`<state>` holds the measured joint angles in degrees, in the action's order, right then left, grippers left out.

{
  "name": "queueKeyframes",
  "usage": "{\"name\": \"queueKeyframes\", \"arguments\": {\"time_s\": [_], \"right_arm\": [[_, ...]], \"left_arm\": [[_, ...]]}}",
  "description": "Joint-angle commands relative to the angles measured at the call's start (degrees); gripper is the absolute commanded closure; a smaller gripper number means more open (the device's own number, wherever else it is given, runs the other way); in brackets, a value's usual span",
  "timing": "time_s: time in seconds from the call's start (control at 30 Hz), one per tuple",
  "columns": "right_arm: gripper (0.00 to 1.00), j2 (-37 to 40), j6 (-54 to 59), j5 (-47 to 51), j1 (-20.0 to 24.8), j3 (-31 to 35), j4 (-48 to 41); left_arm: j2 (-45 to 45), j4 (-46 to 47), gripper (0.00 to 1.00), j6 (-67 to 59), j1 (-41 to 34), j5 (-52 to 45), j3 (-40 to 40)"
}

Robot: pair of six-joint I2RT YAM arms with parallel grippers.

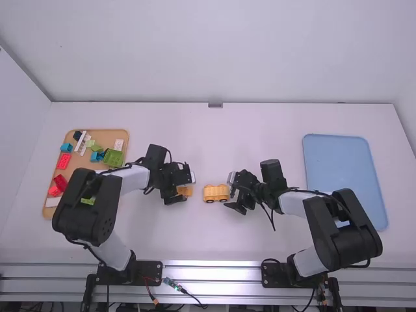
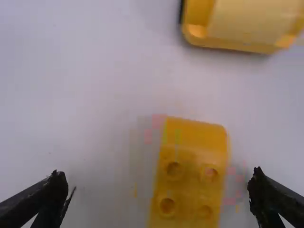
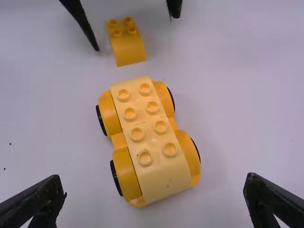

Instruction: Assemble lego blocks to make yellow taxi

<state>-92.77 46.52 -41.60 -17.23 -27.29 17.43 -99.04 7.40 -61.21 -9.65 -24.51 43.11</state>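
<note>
High view: the yellow car body (image 1: 216,193) is my landmark, sitting on the white table between my two pincers. Left of it lies the loose orange-yellow block (image 1: 185,191), near but apart, studs up, its smooth end facing the car body. My left pincer (image 1: 184,188) is over that block, and I have it spread wide — a finger on either side, neither touching. My right pincer (image 1: 230,193) is just right of the car body, also parted and gripping nothing. The car body stands on its wheels, studs up. Well left of it is a tan tray (image 1: 104,130) of mixed blocks — well right, a blue tray (image 1: 337,169).
</note>
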Motion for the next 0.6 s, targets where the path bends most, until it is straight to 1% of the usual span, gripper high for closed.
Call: {"name": "queueKeyframes", "arguments": {"time_s": [0.0,0.07,0.1,0.13,0.2,0.27,0.33,0.47,0.5,0.53,0.57], "right_arm": [[0.01,1.31,-0.11,-0.61,0.09,0.37,-0.02],[0.01,1.31,0.02,-0.63,0.07,0.37,-0.04],[0.01,1.31,-0.04,-0.66,-0.11,0.37,-0.02],[0.01,1.31,-0.02,-0.63,-0.13,0.37,-0.02],[0.01,1.31,0.02,-0.72,0.04,0.37,0.02],[0.01,1.31,0.0,-0.83,-0.09,0.37,0.17],[0.01,1.31,0.0,-0.85,-0.15,0.37,0.2],[0.01,1.31,-0.17,-0.98,-0.07,0.37,0.15],[0.01,1.31,-0.17,-1.01,-0.07,0.37,0.15],[0.01,1.31,-0.17,-1.01,-0.07,0.37,0.15],[0.01,1.31,-0.17,-1.03,-0.07,0.37,0.15]], "left_arm": [[-0.5,-0.98,0.01,4.57,0.24,-0.02,-0.66],[-0.5,-2.51,0.01,4.66,0.26,0.31,-0.66],[-0.5,-2.51,0.01,4.76,0.26,2.01,-0.63],[-0.5,-1.66,0.01,5.44,0.26,3.89,-0.66],[-0.5,0.04,0.01,5.05,0.22,4.04,-0.66],[-0.5,2.05,0.01,1.33,0.28,2.45,-0.66],[-0.5,3.67,0.01,-6.49,0.28,-1.33,-0.66],[-0.5,1.81,0.01,-8.09,2.45,-5.42,-0.66],[-0.5,1.73,0.01,-8.94,4.15,-8.46,-0.66],[-0.5,1.79,0.01,-9.22,4.37,-8.85,-0.66],[-0.5,2.47,0.01,-11.72,5.99,-12.02,-0.66]]}}
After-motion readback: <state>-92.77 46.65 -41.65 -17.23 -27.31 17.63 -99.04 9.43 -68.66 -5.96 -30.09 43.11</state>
